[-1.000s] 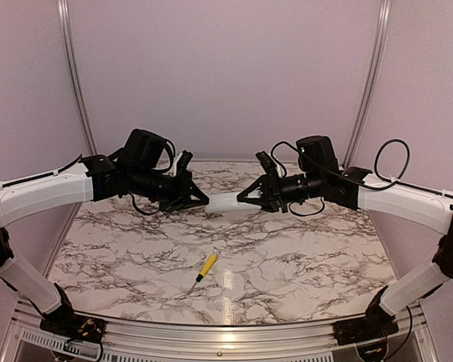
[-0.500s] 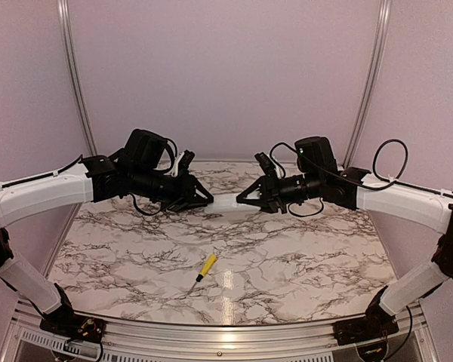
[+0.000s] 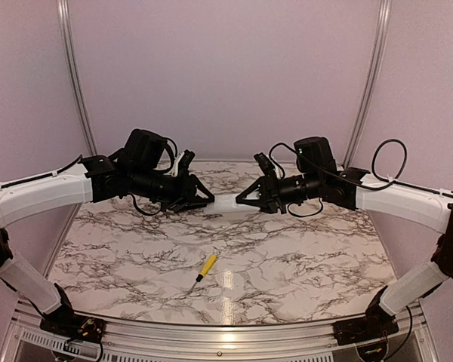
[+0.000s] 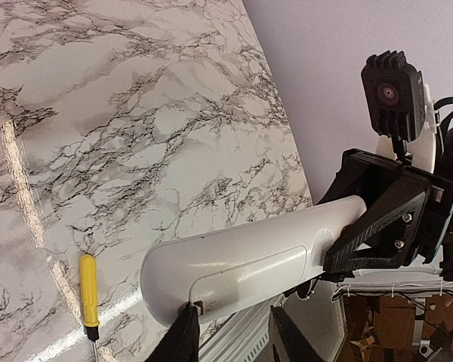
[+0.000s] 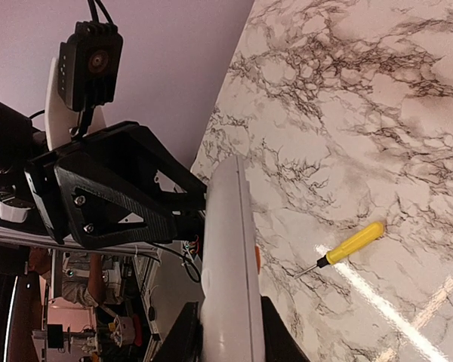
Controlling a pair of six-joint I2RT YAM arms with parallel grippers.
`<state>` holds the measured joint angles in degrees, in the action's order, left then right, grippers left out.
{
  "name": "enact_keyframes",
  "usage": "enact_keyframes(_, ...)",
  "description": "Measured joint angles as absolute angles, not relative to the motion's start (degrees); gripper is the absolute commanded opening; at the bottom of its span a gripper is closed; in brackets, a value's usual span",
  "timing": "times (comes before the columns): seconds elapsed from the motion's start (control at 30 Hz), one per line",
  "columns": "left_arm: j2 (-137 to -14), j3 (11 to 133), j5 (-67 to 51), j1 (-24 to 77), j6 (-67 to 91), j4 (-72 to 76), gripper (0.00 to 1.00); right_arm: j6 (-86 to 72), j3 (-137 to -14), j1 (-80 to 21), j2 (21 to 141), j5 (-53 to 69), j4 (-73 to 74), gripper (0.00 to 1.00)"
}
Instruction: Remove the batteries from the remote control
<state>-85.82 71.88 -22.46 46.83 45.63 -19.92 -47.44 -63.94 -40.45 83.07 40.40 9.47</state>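
The white remote control (image 3: 223, 204) hangs in the air between my two grippers, above the back of the table. My right gripper (image 3: 243, 202) is shut on its right end; in the right wrist view its fingers (image 5: 228, 326) clamp both sides of the remote (image 5: 228, 249). My left gripper (image 4: 232, 313) is open at the other end. One fingertip (image 4: 185, 320) touches the notch of the closed cover on the remote's back (image 4: 249, 260); the other stands apart. The batteries are hidden inside.
A yellow-handled screwdriver (image 3: 206, 266) lies on the marble table (image 3: 302, 264) in front of the grippers, also in the left wrist view (image 4: 88, 290) and the right wrist view (image 5: 351, 243). Purple walls close the back and sides.
Both grippers have hardly moved, with the remote between them. The screwdriver has not moved.
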Motion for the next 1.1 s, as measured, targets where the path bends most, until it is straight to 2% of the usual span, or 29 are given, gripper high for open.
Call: enact_keyframes(1.1,-86.1,71.1,-22.2,46.8,45.8,-19.9,0.28,-41.3,-67.5,-40.1,86.0,39.3,15.8,0.00)
